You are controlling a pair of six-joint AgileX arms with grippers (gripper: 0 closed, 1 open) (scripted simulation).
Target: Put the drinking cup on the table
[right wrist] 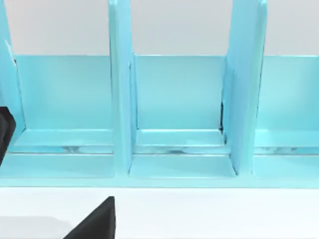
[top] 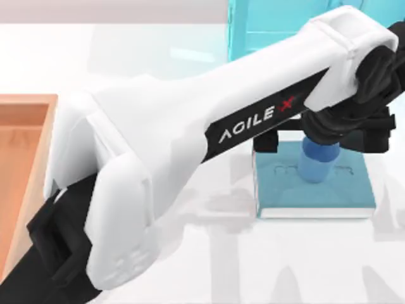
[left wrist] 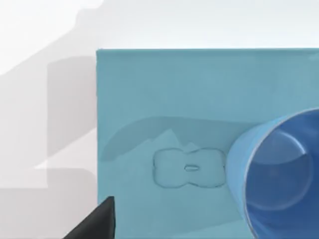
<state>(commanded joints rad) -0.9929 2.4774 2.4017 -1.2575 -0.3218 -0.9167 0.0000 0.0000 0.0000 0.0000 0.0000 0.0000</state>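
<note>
The drinking cup (top: pixel 319 161), small and plain blue, stands on a teal book (top: pixel 285 190) at the right of the table (top: pixel 209 266). My left arm reaches across from the lower left, and its gripper (top: pixel 323 136) hangs right over the cup, open, with dark fingers spread to either side. In the left wrist view the drinking cup (left wrist: pixel 279 174) shows its hollow inside, on the book (left wrist: pixel 164 99), with one dark fingertip (left wrist: pixel 97 221) clear of it. A dark fingertip (right wrist: pixel 97 221) of my right gripper shows in the right wrist view, with nothing held.
An orange wooden tray (top: pixel 19 158) lies at the table's left edge. A light teal rack (top: pixel 272 25) with upright dividers (right wrist: pixel 119 89) stands at the back right, behind the book. Bare white table lies in front of and left of the book.
</note>
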